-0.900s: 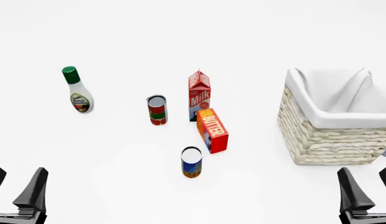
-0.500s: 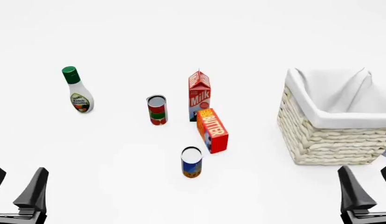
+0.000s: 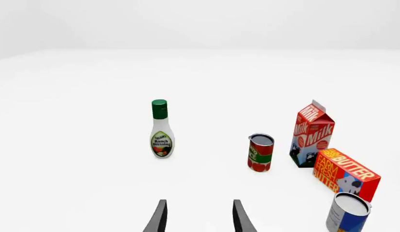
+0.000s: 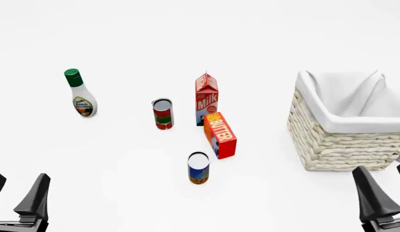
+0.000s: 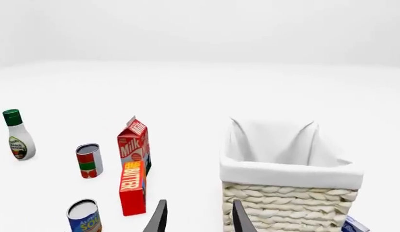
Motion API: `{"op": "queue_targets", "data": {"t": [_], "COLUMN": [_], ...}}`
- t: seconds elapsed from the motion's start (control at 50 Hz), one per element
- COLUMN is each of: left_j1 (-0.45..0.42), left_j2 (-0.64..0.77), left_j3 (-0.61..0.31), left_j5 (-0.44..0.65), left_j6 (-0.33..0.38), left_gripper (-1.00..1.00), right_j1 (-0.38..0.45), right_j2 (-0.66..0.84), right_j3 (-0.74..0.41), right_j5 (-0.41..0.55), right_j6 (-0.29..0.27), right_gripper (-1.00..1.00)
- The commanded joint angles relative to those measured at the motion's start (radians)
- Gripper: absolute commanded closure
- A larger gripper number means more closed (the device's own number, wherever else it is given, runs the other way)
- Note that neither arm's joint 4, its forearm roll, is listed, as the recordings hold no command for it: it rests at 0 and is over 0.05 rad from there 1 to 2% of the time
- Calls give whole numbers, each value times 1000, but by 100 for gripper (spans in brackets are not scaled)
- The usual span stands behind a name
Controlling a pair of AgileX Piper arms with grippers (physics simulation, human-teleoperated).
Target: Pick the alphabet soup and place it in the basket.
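The alphabet soup [image 4: 198, 168] is a small can with a silver-white top and a blue and orange label. It stands upright at the front middle of the table, just in front of the butter box. It also shows in the left wrist view [image 3: 347, 212] and the right wrist view [image 5: 84, 216]. The basket [image 4: 345, 140] is large, woven and cream-white with a white cloth lining, and stands at the right; it also shows in the right wrist view [image 5: 287, 198]. My left gripper [image 4: 16, 191] [image 3: 198, 217] is open and empty at the front left. My right gripper [image 4: 388, 186] [image 5: 196, 217] is open and empty at the front right, in front of the basket.
A ranch dressing bottle [image 4: 79, 94] stands at the far left. A red and green can [image 4: 163, 113], a milk carton [image 4: 207, 96] and an orange butter box [image 4: 220, 134] stand in the middle behind the soup. A small blue thing [image 5: 354, 224] lies by the basket's near right corner.
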Motion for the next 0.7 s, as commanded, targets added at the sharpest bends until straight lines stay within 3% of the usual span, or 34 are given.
{"op": "queue_targets", "data": {"t": [0.02, 0.48, 0.7], "left_j1": [0, 0, 0], "left_j2": [0, 0, 0], "left_j3": [0, 0, 0], "left_j5": [0, 0, 0], "left_j6": [0, 0, 0], "left_gripper": [-100, -100, -100], "right_j1": [72, 258, 341], "right_j2": [-1, 0, 55], "right_j3": [-54, -123, -134], "right_j5": [37, 76, 23], "right_j6": [0, -17, -25], "right_gripper": [-100, -100, -100]}}
